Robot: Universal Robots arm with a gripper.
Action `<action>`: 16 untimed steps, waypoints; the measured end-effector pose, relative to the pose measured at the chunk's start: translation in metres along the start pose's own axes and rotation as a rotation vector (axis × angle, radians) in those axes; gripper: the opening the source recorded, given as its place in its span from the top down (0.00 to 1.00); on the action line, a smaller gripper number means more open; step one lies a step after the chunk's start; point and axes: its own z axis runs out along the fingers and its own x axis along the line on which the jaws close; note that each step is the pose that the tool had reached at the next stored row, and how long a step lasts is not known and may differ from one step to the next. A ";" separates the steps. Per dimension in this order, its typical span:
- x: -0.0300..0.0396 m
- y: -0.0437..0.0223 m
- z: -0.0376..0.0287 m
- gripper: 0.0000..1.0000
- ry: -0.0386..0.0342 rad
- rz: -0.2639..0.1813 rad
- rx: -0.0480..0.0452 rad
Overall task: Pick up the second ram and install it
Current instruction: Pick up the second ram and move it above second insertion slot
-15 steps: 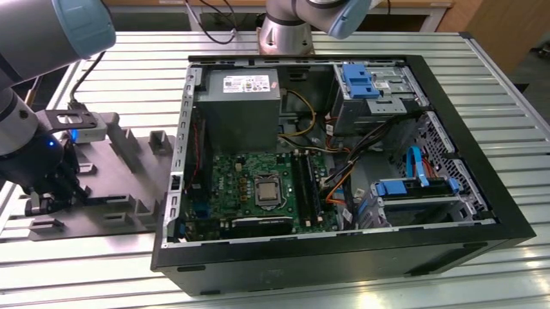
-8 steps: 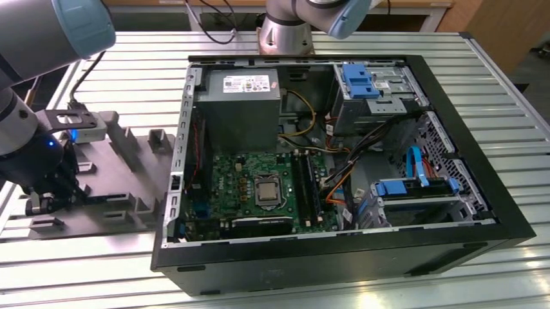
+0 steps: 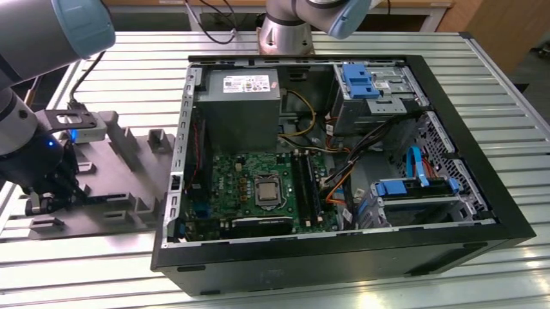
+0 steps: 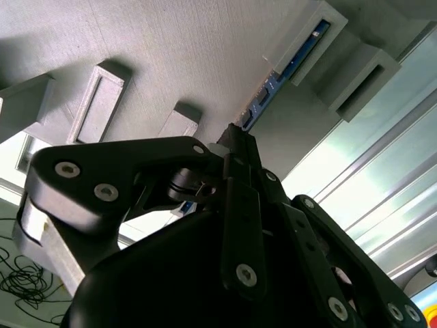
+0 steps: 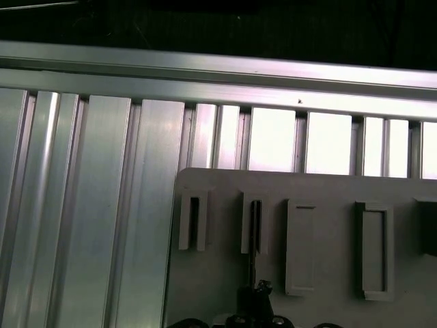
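Gripper (image 4: 237,137) pinched narrow on the second ram (image 4: 270,85), nine o'clock of the case (image 3: 344,257); I would lift straight, untwisted.

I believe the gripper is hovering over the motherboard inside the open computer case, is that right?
Not quite: the exterior view shows the gripper hovering over the grey fixture block, outside the open computer case. The second wrist view shows the second ram standing in that block.
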 end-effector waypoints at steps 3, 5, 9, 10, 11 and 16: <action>0.0000 0.0001 0.0000 0.88 0.0000 0.000 0.0000; 0.0000 0.0001 0.0000 0.88 0.0000 0.001 0.0000; 0.0000 0.0001 0.0000 0.88 -0.0003 0.008 0.0003; 0.0000 0.0001 0.0000 0.88 -0.0002 0.008 0.0002; 0.0000 0.0001 0.0000 0.88 -0.0003 0.008 0.0003; 0.0000 0.0001 0.0000 0.88 -0.0004 0.015 0.0004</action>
